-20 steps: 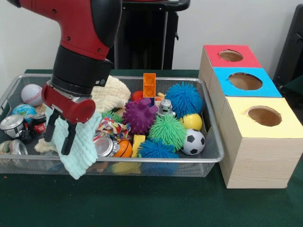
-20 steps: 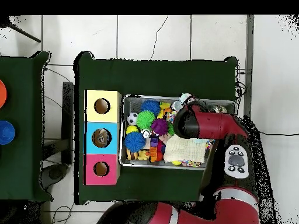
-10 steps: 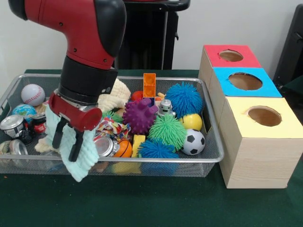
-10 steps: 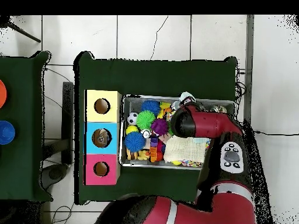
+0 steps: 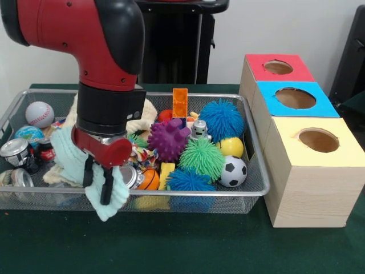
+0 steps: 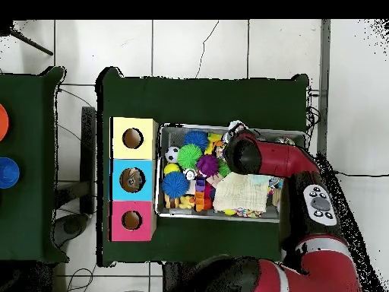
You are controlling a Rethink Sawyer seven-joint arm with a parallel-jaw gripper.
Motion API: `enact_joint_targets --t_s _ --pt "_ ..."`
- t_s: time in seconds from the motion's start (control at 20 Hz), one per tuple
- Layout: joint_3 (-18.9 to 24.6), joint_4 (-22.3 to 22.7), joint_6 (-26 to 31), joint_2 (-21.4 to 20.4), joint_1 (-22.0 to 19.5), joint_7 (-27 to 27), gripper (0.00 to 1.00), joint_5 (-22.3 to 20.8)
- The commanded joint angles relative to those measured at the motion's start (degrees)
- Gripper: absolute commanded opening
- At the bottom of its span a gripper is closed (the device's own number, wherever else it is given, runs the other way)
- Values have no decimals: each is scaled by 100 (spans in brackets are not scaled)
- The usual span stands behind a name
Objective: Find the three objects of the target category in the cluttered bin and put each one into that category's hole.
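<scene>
My gripper [image 5: 98,185] hangs over the bin's front left part, shut on a pale mint cloth [image 5: 77,171] that droops around its fingers [image 5: 106,191]. The cloth's lower end hangs in front of the wire bin's [image 5: 251,191] front rim. In the overhead view the arm's wrist [image 6: 241,152] covers the gripper. A cream knitted cloth [image 5: 144,111] lies behind the arm, and shows as a pale square cloth [image 6: 241,193] from overhead. Three boxes stand right of the bin: a red-topped hole [image 5: 278,67], a blue-topped hole [image 5: 295,98] and a yellow-topped hole [image 5: 318,140].
The bin holds spiky balls in purple [image 5: 168,140], green [image 5: 202,157] and blue [image 5: 221,119], a soccer ball [image 5: 232,171], a baseball [image 5: 38,114], a globe ball [image 5: 27,135], cans [image 5: 14,153], an orange brick [image 5: 180,103] and a small robot toy [image 5: 199,129].
The arm has moved right along the bin's front, carrying the mint cloth with it. The cloth now hangs lower and further right.
</scene>
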Motion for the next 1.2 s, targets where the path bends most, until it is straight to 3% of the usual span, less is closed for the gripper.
enact_joint_targets --t_s 0.05,0.4,0.6,0.8,0.9,1.2 --pt "1294 888 1084 -288 -381 -1139 100 81" --pt "1740 1279 1057 -637 -740 -939 100 136" --pt "1604 1262 798 -732 -675 -615 100 21" --pt "1821 1516 1350 -875 -806 -758 100 218" --pt "1799 1550 1387 -815 -791 -826 100 131" --pt "1444 1563 906 -305 -504 -284 100 -50"
